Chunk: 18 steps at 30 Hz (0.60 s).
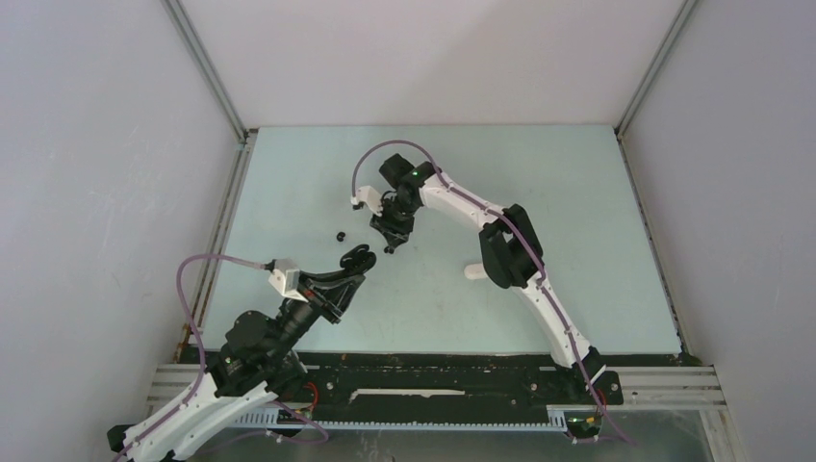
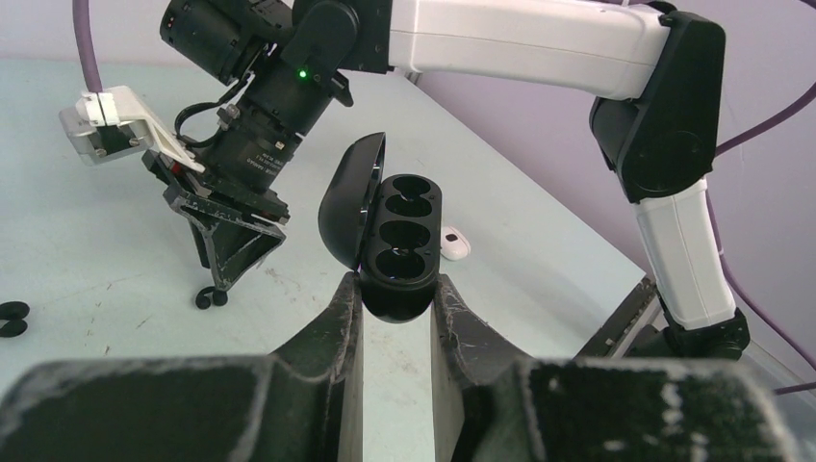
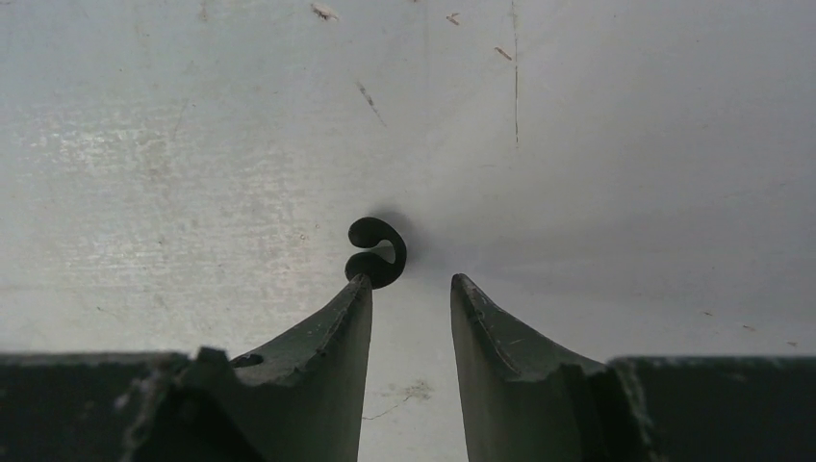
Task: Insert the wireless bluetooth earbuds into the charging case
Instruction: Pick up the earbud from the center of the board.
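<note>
— Where could a hand pass over the table [image 1: 289, 173]?
— Along the far edge, into the far-left corner, and over the right strip beyond the right arm [image 1: 539, 289]; the surface is bare there. The walls [image 1: 96, 192] shut in the left, far and right sides.
— And the middle?
— Tight. The right gripper [image 3: 409, 284] hangs low there, and its arm slants in from the near right, barring that side. Just near-left of it, the left gripper [image 2: 395, 294] clamps a black case [image 2: 404, 231] with its lid raised, leaving only a narrow gap between the two.
— Anything on the surface?
— A black earbud [image 3: 377, 252] lies at one fingertip, with bare table between the parted jaws. A second earbud [image 1: 340, 235] lies left of that, and a white piece [image 1: 474, 271] sits beside the arm's elbow.
</note>
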Motion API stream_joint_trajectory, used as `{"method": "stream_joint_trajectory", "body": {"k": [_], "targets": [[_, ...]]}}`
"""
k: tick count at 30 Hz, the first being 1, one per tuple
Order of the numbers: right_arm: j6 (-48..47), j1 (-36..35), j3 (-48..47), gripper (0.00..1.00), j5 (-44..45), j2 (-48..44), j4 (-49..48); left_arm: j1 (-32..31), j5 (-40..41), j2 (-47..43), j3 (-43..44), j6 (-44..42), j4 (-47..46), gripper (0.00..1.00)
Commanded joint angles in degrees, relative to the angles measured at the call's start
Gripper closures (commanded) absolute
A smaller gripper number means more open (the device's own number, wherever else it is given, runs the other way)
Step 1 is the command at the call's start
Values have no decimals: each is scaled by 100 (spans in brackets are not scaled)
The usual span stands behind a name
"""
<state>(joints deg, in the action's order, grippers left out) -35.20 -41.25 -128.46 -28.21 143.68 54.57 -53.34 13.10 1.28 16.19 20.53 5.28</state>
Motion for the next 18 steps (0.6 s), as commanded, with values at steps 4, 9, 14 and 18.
{"method": "stream_joint_trajectory", "body": {"k": [4, 9, 14, 18], "targets": [[-15, -43, -166, 63, 201, 30, -19, -2, -81, 101, 115, 3, -220, 100], [84, -41, -169, 63, 184, 54, -55, -1, -121, 81, 87, 29, -238, 100], [362, 30, -266, 64, 93, 9, -195, -1, -151, 87, 95, 30, -246, 100], [704, 153, -311, 65, -125, -54, -443, 1, -185, 115, 69, 38, -296, 100]]}}
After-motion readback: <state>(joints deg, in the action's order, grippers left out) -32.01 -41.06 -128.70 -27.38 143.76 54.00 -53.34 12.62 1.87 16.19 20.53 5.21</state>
